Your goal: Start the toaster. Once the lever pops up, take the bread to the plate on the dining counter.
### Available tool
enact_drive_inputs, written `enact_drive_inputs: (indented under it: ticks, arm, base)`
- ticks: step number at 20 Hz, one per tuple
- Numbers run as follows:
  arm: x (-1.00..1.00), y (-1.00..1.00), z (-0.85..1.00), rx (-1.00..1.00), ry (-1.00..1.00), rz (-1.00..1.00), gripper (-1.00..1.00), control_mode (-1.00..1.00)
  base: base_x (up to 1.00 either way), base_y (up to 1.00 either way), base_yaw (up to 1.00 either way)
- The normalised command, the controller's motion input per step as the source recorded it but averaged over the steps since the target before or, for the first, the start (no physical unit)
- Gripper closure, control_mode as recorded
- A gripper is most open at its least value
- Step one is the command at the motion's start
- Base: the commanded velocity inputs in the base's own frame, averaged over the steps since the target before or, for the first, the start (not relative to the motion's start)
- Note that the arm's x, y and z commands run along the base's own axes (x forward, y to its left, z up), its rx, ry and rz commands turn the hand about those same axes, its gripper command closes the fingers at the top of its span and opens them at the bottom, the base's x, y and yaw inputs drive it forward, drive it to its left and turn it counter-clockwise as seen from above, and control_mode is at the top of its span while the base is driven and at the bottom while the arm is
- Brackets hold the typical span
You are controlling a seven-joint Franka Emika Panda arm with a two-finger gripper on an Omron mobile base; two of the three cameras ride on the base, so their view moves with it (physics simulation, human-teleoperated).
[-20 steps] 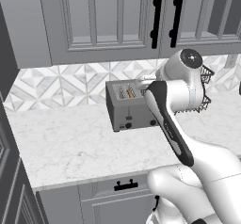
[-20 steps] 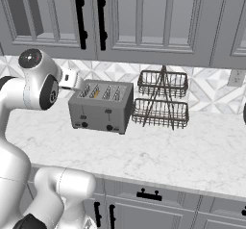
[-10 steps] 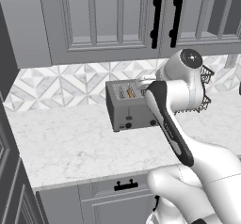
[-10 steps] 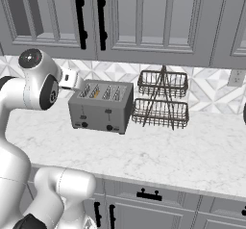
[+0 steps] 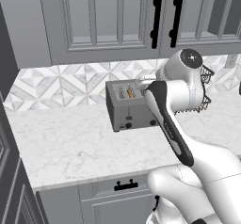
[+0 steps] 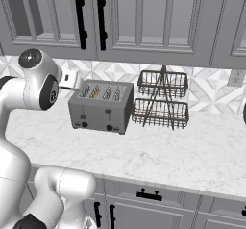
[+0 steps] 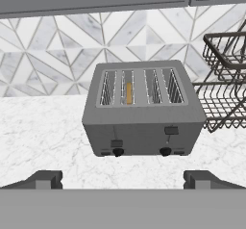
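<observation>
The claw (image 7: 123, 179), fingers apart and holding nothing, faces the toaster (image 7: 142, 108) with bread (image 7: 129, 93) inside.

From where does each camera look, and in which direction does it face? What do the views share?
Left base view: behind the arm, left side, facing the boxy grey metal four-slot toaster; the white arm crosses its right.
Right base view: behind, right side, facing the same toaster, with a dark wire rack beside it; the arm stands left.
Hand view: on the hand, looking down at the toaster front; the open pincer rises at the bottom.
All share the toaster on the marble worktop.
</observation>
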Motion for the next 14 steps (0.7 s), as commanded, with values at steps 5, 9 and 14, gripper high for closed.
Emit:
enact_drive_inputs:
  ticks: [5, 9, 14]
  arm:
    - [0.00, 0.00, 0.00, 0.00, 0.00, 0.00, -1.00, -1.00]
    - [0.00, 0.00, 0.00, 0.00, 0.00, 0.00, -1.00, -1.00]
    - [0.00, 0.00, 0.00, 0.00, 0.00, 0.00, -1.00, -1.00]
  base:
    - [0.00, 0.00, 0.00]
    - [0.00, 0.00, 0.00]
    - [0.00, 0.00, 0.00]
